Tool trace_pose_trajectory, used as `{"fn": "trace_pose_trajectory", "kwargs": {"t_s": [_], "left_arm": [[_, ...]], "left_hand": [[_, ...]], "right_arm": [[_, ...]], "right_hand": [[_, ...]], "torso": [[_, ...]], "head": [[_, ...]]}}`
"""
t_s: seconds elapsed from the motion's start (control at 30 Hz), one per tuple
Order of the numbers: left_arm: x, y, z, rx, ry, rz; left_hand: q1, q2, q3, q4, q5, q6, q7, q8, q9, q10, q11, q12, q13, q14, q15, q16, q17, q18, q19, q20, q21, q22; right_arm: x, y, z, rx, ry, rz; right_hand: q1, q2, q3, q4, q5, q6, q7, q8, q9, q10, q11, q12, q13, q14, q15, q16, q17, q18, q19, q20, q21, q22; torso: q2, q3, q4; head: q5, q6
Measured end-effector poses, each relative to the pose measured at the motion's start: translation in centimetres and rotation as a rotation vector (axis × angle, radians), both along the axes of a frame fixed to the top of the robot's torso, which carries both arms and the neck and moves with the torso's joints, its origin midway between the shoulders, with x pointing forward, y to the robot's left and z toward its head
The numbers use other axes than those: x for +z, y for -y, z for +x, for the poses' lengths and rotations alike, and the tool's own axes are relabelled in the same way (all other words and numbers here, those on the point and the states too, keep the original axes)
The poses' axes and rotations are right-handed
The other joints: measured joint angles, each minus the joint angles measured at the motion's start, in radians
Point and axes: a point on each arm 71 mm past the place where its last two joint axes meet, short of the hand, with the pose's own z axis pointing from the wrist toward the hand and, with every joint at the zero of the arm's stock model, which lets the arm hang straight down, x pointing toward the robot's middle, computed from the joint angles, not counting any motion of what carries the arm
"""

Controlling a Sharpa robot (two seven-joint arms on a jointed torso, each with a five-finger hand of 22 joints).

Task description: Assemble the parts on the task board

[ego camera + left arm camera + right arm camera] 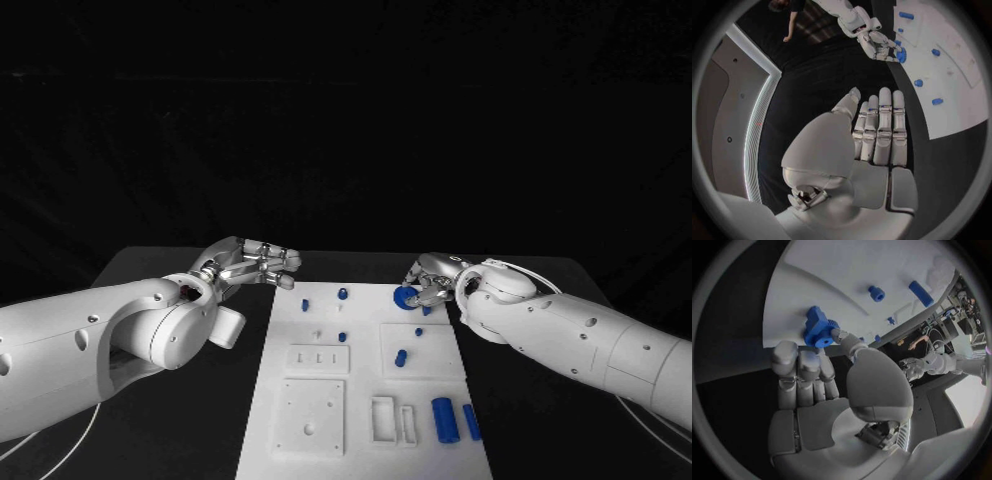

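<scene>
The right hand (430, 283) pinches a blue part (407, 297) over the task board (369, 400).

Blue parts (446, 419) on white task board (325, 425)

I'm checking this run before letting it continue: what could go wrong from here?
The right hand pinches the blue gear-like part only at its fingertips, at the task board's far right corner; it might slip onto the black table. Lowering it could also knock the small blue pegs close by.
</scene>
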Motion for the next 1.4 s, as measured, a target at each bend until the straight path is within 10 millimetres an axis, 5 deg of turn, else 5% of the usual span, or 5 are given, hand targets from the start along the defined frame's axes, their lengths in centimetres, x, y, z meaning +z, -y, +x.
{"fn": "trace_pose_trajectory", "kwargs": {"t_s": [0.63, 1.4], "left_arm": [[0.0, 0.0, 0.0, -0.002, -0.003, 0.005], [0.0, 0.1, 0.1, -0.003, -0.002, 0.007]], "left_hand": [[0.0, 0.0, 0.0, 0.0, 0.0, -0.004, 0.004, 0.0, 0.0, -0.003, 0.003, 0.0, 0.0, -0.004, 0.004, 0.0, -0.001, 0.0, 0.0, 0.0, 0.0, 0.001], [0.0, 0.0, 0.0, 0.0, 0.0, -0.004, 0.004, 0.0, 0.0, -0.003, 0.003, 0.0, 0.0, -0.004, 0.004, 0.0, -0.001, 0.0, 0.0, 0.0, 0.0, 0.001]], "right_arm": [[0.0, -1.2, -0.5, 0.04, 0.037, -0.028], [2.5, -11.0, -3.9, 0.24, 0.27, -0.052]], "right_hand": [[-0.001, 0.001, 0.011, -0.008, -0.002, 0.0, 0.0, -0.006, 0.0, 0.0, 0.0, 0.0, -0.003, 0.003, -0.003, -0.004, 0.002, 0.0, 0.0, 0.0, 0.004, 0.0], [0.002, -0.018, 0.054, 0.013, -0.044, 0.007, -0.004, -0.003, 0.0, 0.004, -0.003, 0.0, -0.007, 0.007, -0.006, -0.004, 0.005, 0.0, 0.0, 0.0, 0.028, 0.0]], "torso": [[0.0, 0.0012, -0.0005], [-0.002, -0.0032, 0.0014]], "head": [[0.002, 0.003], [0.038, 0.009]]}}
